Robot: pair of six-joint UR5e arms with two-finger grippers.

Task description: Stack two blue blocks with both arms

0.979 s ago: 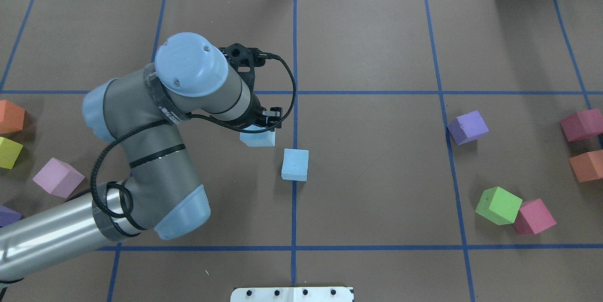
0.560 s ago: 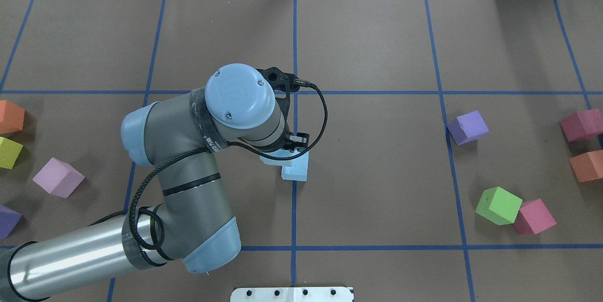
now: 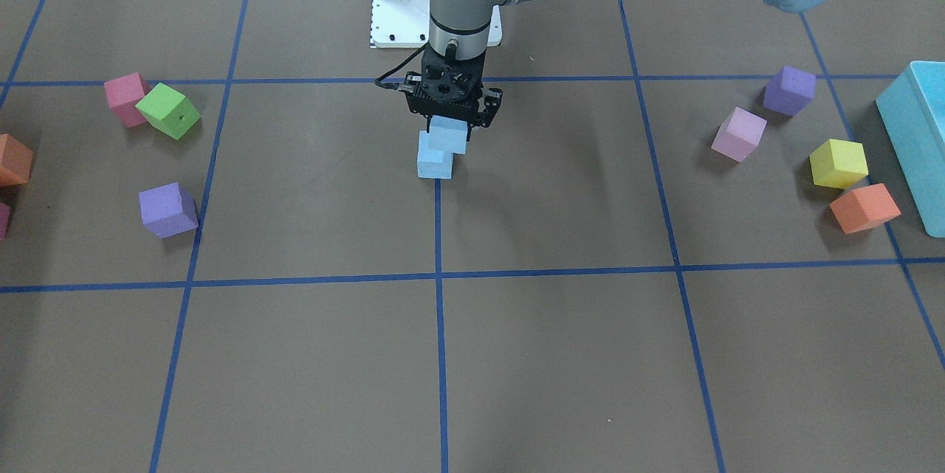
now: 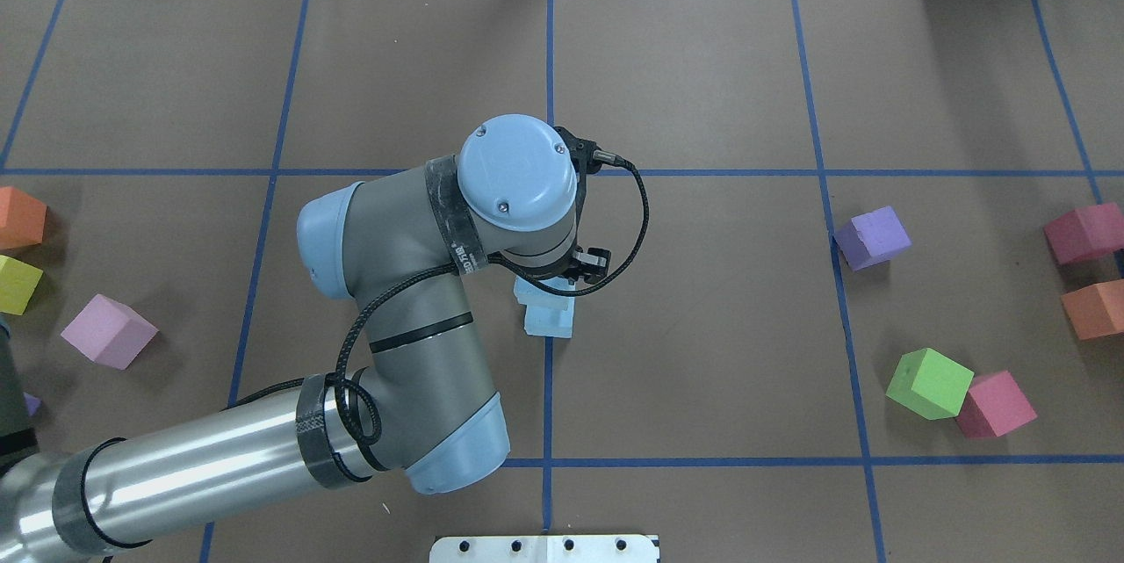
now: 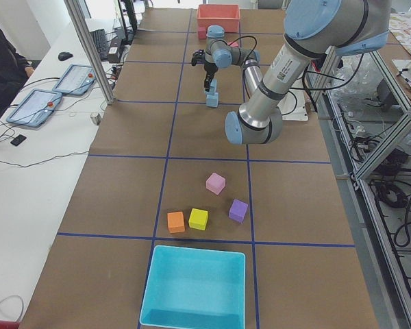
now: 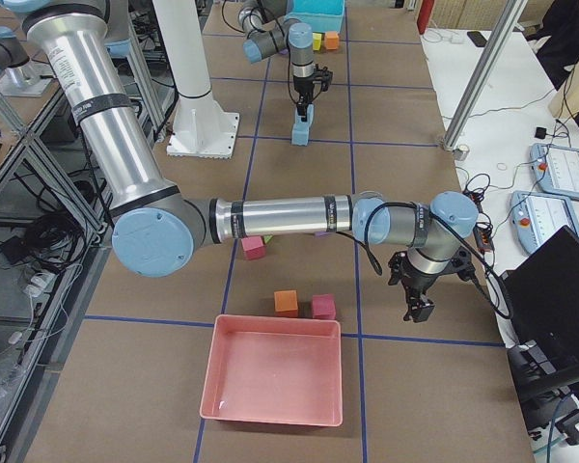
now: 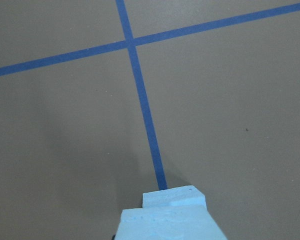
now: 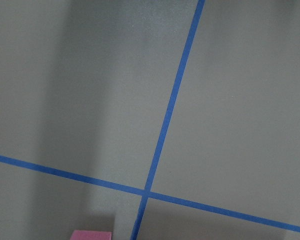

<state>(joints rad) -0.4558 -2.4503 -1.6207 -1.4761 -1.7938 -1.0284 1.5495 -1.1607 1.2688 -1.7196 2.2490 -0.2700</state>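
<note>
My left gripper (image 3: pixel 449 126) is shut on one pale blue block (image 3: pixel 448 135) and holds it just over the second blue block (image 3: pixel 434 164), which rests on the centre tape line. The held block sits slightly offset from the lower one, and I cannot tell whether they touch. From overhead my wrist covers most of the held block (image 4: pixel 537 291), and the lower block (image 4: pixel 550 322) shows below it. The left wrist view shows the held block (image 7: pixel 165 226) with the lower block (image 7: pixel 175 196) beyond it. My right gripper (image 6: pixel 415 309) hovers far off near the table's right end, and I cannot tell whether it is open or shut.
Purple (image 4: pixel 872 237), green (image 4: pixel 929 383), pink (image 4: pixel 995 405), red (image 4: pixel 1084 232) and orange (image 4: pixel 1093 308) cubes lie on the right. Orange (image 4: pixel 18 218), yellow (image 4: pixel 16 284) and pink (image 4: pixel 107 331) cubes lie on the left. A turquoise bin (image 5: pixel 195 288) and a pink bin (image 6: pixel 275 376) stand at the table ends.
My left arm has carried its blue block to the right and toward the robot, from beside the second blue block to over it.
</note>
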